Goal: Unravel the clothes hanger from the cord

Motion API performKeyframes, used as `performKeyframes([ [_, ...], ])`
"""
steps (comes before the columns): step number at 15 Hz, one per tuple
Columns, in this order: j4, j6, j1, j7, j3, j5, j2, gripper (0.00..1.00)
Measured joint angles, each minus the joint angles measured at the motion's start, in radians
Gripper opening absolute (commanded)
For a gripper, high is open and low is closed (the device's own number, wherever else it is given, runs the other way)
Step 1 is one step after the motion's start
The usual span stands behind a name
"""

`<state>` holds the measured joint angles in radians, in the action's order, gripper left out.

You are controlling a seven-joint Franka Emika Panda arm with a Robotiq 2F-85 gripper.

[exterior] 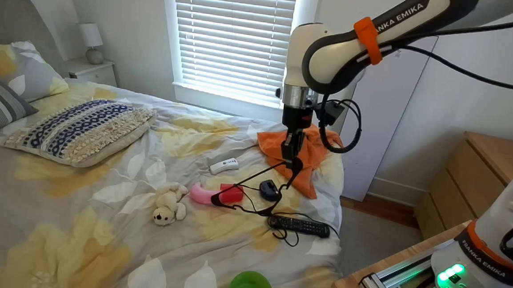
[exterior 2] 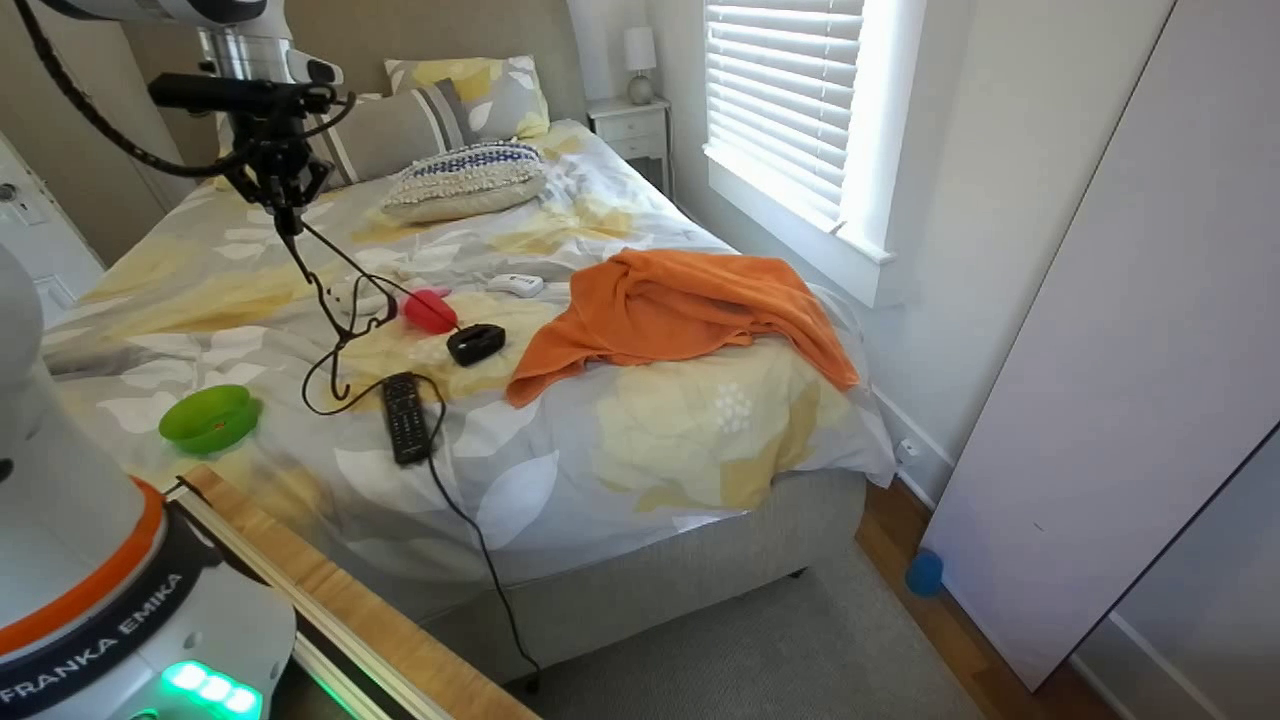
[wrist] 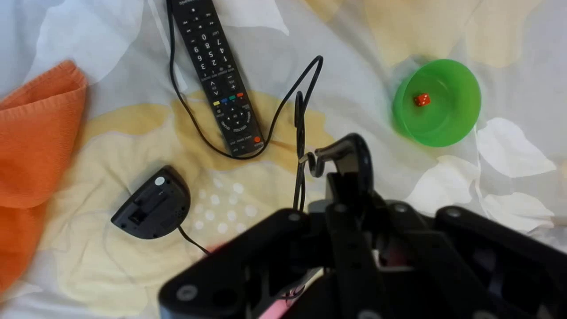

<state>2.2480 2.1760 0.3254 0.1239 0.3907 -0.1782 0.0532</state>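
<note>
- Above the bed (exterior: pixel 118 215), the gripper (exterior: pixel 291 160) pinches the clothes hanger (exterior: pixel 264 212) by one corner.
- Beneath, it hangs hook-down, long side slanting away.
- Whether the cord (wrist: pixel 242 157) encircles it, we cannot tell.

Clothes hanger (exterior: pixel 254 177) in the tool (exterior: pixel 290 159)

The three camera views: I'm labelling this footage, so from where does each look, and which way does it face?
An exterior view: raised, facing down across the bed to the window; arm, gripper and base show.
An exterior view: beyond the bed's foot, facing the headboard; base at picture left, arm and gripper upper left.
Wrist view: mounted on the arm, facing down at the remote and green bowl; gripper at the bottom.
Both exterior views share the clothes hanger, orange cloth and window.
</note>
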Motion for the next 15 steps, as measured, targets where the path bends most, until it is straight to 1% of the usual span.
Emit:
performKeyframes([
  [3, 0.000, -0.009, 0.000, -0.009, -0.001, -0.031, -0.035, 0.02],
  [5, 0.000, -0.028, 0.000, -0.014, -0.003, -0.074, -0.055, 0.02],
  [13, 0.000, -0.164, 0.000, -0.031, -0.028, -0.266, -0.105, 0.02],
  [15, 0.000, -0.195, -0.001, -0.048, -0.036, -0.296, -0.114, 0.02],
])
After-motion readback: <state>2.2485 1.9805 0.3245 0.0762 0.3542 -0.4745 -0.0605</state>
